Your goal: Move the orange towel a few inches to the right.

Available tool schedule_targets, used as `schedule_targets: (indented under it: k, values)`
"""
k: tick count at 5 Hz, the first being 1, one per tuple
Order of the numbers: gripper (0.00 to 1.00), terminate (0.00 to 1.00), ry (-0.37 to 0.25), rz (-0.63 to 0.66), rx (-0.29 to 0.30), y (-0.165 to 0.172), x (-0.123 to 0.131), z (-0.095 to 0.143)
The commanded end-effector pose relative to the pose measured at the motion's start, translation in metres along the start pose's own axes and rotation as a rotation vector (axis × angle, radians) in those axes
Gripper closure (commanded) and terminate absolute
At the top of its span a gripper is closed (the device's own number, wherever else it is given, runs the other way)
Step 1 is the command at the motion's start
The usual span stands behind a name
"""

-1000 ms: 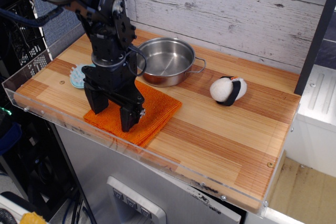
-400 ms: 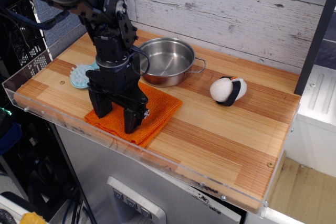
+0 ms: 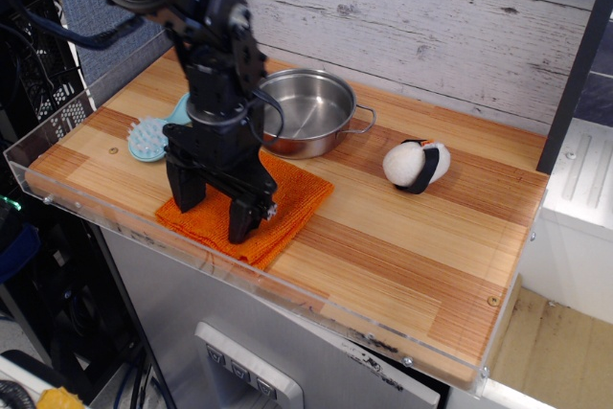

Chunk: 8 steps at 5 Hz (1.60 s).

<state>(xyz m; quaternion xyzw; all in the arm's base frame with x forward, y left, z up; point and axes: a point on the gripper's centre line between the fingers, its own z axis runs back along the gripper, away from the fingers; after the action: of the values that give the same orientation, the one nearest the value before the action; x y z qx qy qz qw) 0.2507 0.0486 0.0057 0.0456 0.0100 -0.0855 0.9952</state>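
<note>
Nearest the front edge: the orange towel [image 3: 273, 210], flat on the wooden table [image 3: 402, 246], close to the clear front lip. Over it, the claw [image 3: 213, 215], released, jaws spread wide and pointing down, tips at or just above the cloth; actual contact hard to judge from this angle. Best done by pressing both tips down into the weave, or pinching a fold, then sliding right slowly and low to avoid bunching. Keep clear of the front lip. Behind, touching the towel's back edge: a steel pot [image 3: 305, 110]. Left, a blue brush [image 3: 148, 138]. Farther right, a plush toy [image 3: 417, 164], well apart, leaving room for a short slide.
</note>
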Motion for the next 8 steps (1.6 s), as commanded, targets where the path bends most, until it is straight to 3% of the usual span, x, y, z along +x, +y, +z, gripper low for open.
schedule_targets:
  k: [1, 3, 4, 5, 7, 8]
  values:
    - [0.0, 0.0, -0.048, -0.017, -0.013, -0.05, -0.016, 0.043]
    - [0.0, 0.0, -0.048, -0.053, -0.111, -0.108, -0.006, 0.046]
    - [0.0, 0.0, -0.037, -0.108, -0.115, -0.127, -0.006, 0.041]
    - [0.0, 0.0, -0.086, -0.125, -0.1, -0.13, -0.005, 0.058]
    - [0.0, 0.0, -0.358, -0.022, -0.058, -0.093, -0.01, 0.152]
    - [0.0, 0.0, -0.367, 0.029, -0.052, -0.076, -0.019, 0.167]
